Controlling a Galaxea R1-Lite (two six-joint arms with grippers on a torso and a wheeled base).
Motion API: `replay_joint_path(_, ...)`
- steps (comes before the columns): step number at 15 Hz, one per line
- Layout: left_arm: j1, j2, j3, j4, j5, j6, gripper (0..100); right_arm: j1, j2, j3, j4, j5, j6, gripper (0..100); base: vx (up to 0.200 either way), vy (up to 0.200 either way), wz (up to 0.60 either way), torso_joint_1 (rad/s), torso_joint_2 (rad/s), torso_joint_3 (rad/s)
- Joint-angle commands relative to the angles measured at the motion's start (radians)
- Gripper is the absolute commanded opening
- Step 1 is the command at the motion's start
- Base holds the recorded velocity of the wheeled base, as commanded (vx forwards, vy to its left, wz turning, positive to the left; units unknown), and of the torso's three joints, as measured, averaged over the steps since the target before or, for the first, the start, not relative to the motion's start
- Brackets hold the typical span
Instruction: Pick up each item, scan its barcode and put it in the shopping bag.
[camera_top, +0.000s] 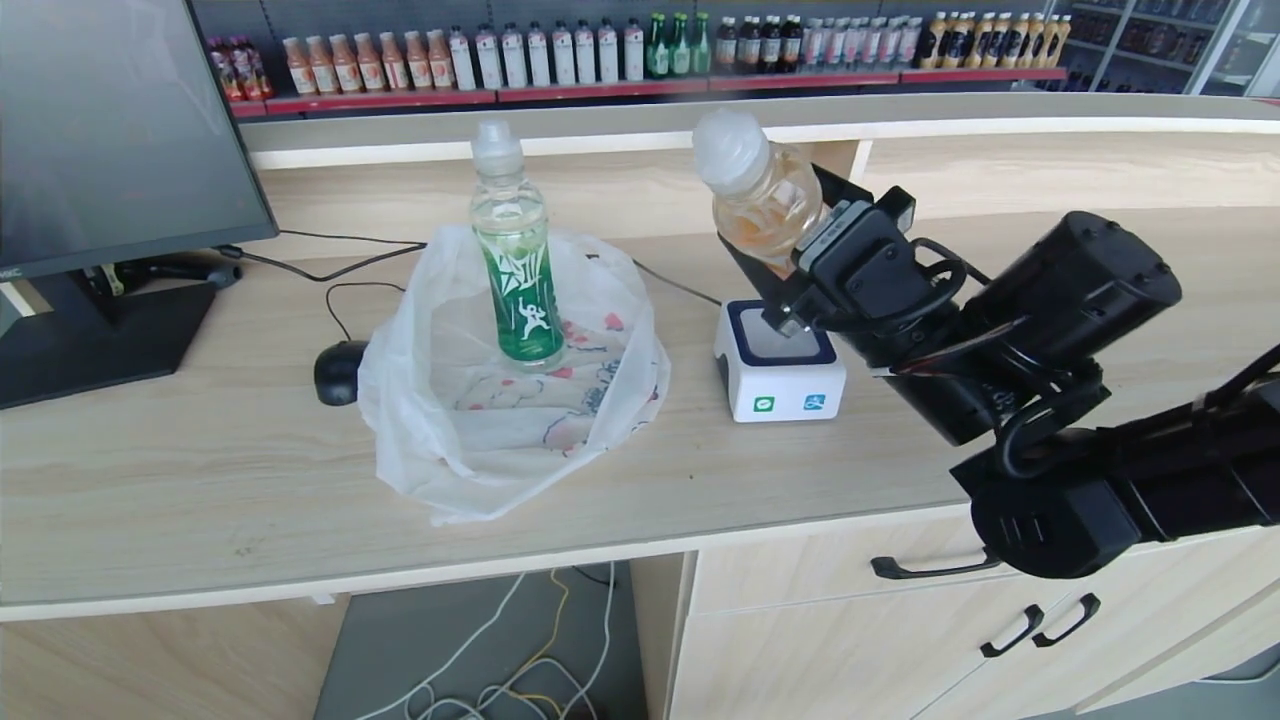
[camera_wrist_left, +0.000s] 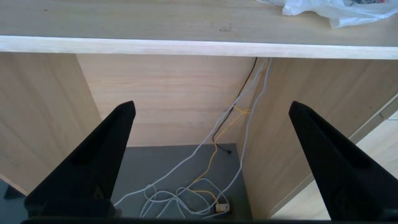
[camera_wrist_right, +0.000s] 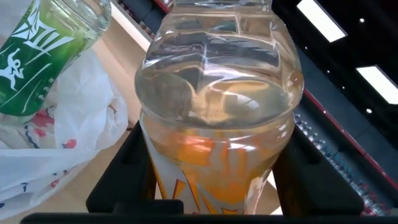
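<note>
Orange bottle — clamped in the right gripper, neck tilted up and to the left, held just above the scanner. Left of it on the desk lies the bag, a green bottle upright inside. Below the desk edge — left gripper, wide apart, holding nothing; stocked shelves behind the desk.

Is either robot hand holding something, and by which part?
The right gripper clasps the clear plastic bottle of orange drink, white-capped, around its lower, labelled body. The left gripper is open, holding nothing.
</note>
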Motion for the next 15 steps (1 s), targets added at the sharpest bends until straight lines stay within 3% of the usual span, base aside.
replay_joint_path(1,0.000,0.000,0.000,0.000,0.001,0.000,100,-0.006,0.022,0.009,-0.003,0.001,0.000,0,0.000,0.000,0.00,0.000,0.00,0.000)
replay_joint_path(15,0.000,0.000,0.000,0.000,0.001,0.000,100,0.029,0.031,0.082,-0.013,-0.002,-0.023,0,0.000,0.000,0.00,0.000,0.00,0.000)
